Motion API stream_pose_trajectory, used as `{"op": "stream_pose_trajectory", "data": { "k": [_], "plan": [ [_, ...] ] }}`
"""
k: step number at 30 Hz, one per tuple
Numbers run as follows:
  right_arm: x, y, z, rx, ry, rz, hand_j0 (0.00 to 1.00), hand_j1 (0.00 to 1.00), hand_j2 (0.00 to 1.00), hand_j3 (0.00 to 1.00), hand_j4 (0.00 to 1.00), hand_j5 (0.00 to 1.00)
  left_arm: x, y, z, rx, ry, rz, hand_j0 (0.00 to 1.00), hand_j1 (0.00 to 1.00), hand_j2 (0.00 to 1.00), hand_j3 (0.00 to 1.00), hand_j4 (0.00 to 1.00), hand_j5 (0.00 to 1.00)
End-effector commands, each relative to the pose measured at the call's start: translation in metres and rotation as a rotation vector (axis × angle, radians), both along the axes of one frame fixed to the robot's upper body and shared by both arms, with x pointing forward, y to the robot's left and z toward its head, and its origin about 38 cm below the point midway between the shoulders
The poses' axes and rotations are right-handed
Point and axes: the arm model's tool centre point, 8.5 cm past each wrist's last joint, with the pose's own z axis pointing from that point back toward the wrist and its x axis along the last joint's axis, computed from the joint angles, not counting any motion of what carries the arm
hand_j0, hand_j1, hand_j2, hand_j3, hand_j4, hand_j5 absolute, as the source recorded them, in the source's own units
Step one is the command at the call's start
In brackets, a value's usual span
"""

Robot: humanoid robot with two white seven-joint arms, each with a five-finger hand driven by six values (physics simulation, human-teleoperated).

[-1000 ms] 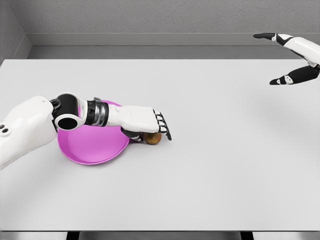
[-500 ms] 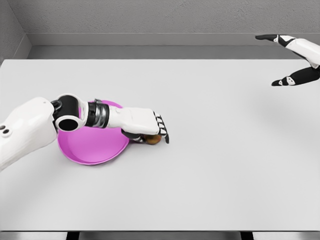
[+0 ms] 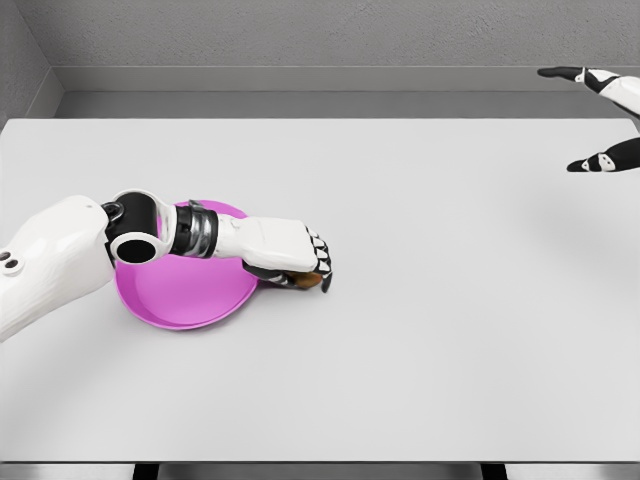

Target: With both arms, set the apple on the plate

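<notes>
A magenta plate [image 3: 185,295] lies on the white table at the left. Just off its right rim sits the apple [image 3: 306,282], brownish and mostly covered by my left hand [image 3: 310,268], whose fingers curl down over and around it. The left forearm crosses above the plate's far half. At the far right edge my right hand [image 3: 600,120] hovers high over the table's back corner, thumb and fingers spread wide, holding nothing.
The table [image 3: 420,300] is a plain white surface with a grey wall behind it and a dark front edge at the bottom of the view.
My left hand has closed further over the apple and slid slightly left toward the plate. The right hand has drawn away to the right, partly leaving the picture.
</notes>
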Motion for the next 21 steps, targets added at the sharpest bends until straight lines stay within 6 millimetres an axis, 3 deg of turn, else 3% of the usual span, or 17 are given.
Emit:
{"op": "stream_pose_trajectory", "data": {
  "k": [1,7,11,15,18,21],
  "plan": [
    [0.000,0.000,0.001,0.008,0.001,-0.001,1.00,1.00,1.00,1.00,1.00,1.00,0.000,0.000,0.001,-0.004,0.002,0.002,0.51,0.51,0.51,0.51,0.51,0.51],
    [-0.009,-0.004,0.003,0.012,-0.015,-0.005,1.00,1.00,1.00,1.00,1.00,1.00,0.000,0.001,0.004,-0.006,-0.004,0.002,0.47,0.47,0.47,0.47,0.47,0.47],
    [-0.009,-0.003,0.001,0.015,-0.014,-0.003,1.00,1.00,1.00,1.00,1.00,1.00,-0.010,-0.007,0.019,-0.042,-0.026,-0.045,0.44,0.44,0.44,0.44,0.44,0.44],
    [-0.010,-0.004,0.001,0.014,-0.011,-0.005,1.00,1.00,1.00,1.00,1.00,1.00,0.004,0.030,0.051,-0.108,-0.015,0.044,0.43,0.43,0.43,0.43,0.43,0.43],
    [-0.009,-0.004,0.004,0.013,-0.019,-0.006,1.00,1.00,1.00,1.00,1.00,1.00,0.015,0.083,0.078,-0.132,-0.042,0.163,0.43,0.43,0.43,0.43,0.43,0.43],
    [-0.009,-0.003,0.004,0.012,-0.020,-0.003,1.00,1.00,1.00,1.00,1.00,1.00,0.014,0.131,0.075,-0.073,-0.039,0.255,0.43,0.43,0.43,0.43,0.43,0.43]
  ]
}}
